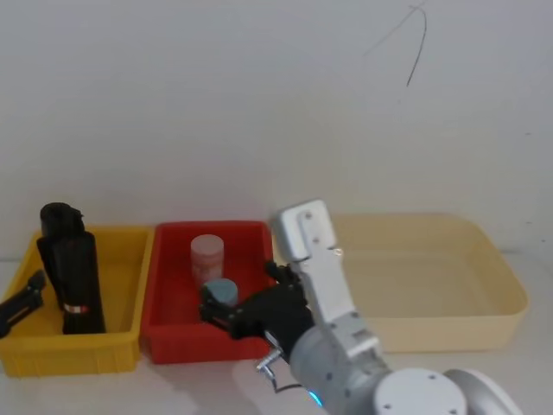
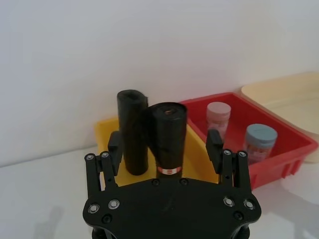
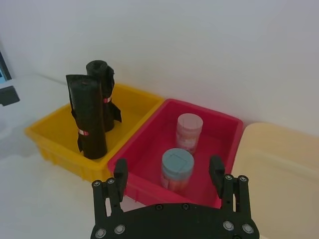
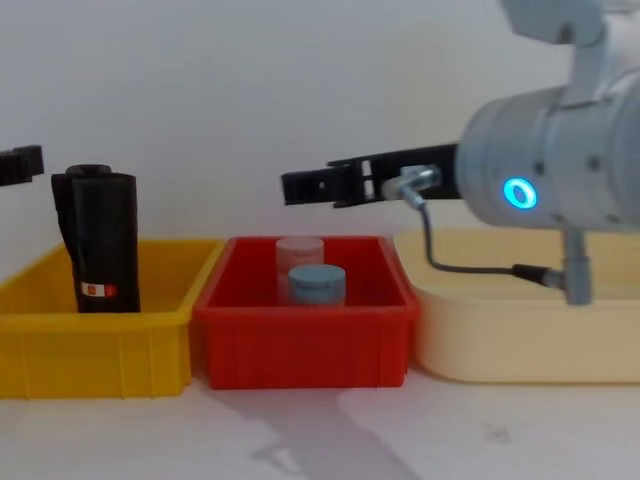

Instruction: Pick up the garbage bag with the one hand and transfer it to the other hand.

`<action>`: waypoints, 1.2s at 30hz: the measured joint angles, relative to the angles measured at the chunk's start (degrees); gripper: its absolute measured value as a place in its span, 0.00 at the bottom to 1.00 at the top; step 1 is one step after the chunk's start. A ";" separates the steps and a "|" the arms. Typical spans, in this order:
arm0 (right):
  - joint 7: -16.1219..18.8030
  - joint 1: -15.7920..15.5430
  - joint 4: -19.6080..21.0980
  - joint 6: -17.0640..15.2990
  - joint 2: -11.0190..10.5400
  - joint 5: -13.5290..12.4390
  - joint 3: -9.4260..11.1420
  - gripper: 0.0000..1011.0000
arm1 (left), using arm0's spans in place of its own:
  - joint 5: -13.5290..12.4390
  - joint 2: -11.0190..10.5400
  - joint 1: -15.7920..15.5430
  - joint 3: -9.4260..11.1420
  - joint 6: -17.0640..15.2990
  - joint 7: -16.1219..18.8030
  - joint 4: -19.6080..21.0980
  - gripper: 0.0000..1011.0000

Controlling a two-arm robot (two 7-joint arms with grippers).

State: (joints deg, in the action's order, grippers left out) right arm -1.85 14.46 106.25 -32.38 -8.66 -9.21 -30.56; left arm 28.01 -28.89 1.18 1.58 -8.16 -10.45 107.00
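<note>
Standing upright in yellow bin (image 1: 121,233), garbage bag (image 2: 168,130) ahead of wide-spread left gripper (image 2: 165,144), untouched.

I could read nothing: no word, number or brand was legible anywhere before me. The only marking was a small red-and-white label (image 2: 169,170) banded round the lower part of the garbage bag (image 2: 168,132), which stood upright in the yellow bin (image 2: 102,130). Whatever was printed on that label was too small for me to make out.
</note>
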 joint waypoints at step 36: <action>-0.63 7.25 -10.19 -1.80 5.34 4.89 -3.55 0.99 | 1.99 4.02 -22.38 9.80 1.17 -12.82 -28.35 0.99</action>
State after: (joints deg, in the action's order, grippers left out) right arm -2.48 21.71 96.06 -34.18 -3.32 -4.32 -34.11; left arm 30.00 -24.87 -21.20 11.38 -6.99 -23.28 78.65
